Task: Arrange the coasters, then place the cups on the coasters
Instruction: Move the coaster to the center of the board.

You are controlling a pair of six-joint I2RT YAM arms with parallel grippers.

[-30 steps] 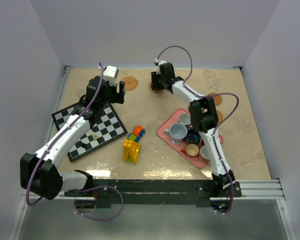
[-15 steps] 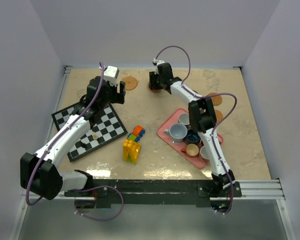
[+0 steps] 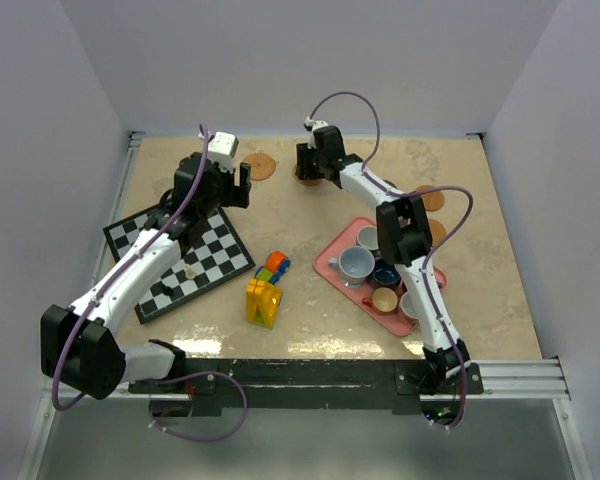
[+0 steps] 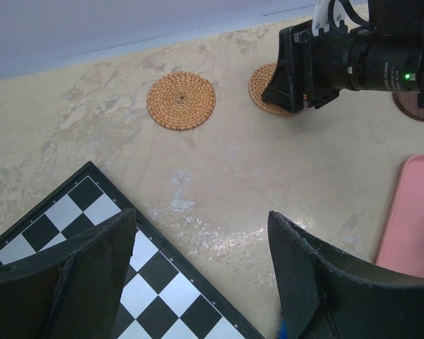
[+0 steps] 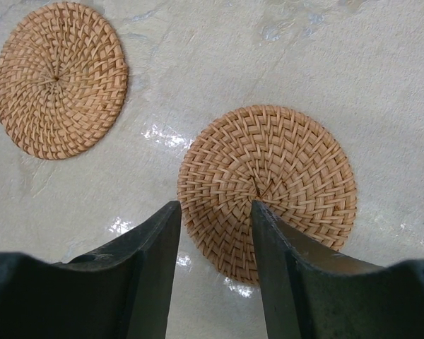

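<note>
Here, the woven coaster [image 5: 268, 187] lies flat beneath the right end effector [image 5: 215, 210].

Table [image 3: 300, 215]: coasters [image 3: 261, 166], chessboard [image 3: 180, 262], tray [image 3: 325, 263], seemingly blocks [image 3: 265, 292]

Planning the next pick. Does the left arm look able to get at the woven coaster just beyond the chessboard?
Probably yes: the left gripper is open, the coaster lies flat on bare table just ahead, and nothing stands between.

I see bright, even overhead light in all 3 views, with faint shadows. White glare spots sit on the glossy beige marbled tabletop [image 5: 162, 134] beside the woven orange-tan round coaster [image 5: 268, 191]. The dark fingers [image 5: 148, 275] of my right gripper [image 5: 213, 212] look soft.
</note>
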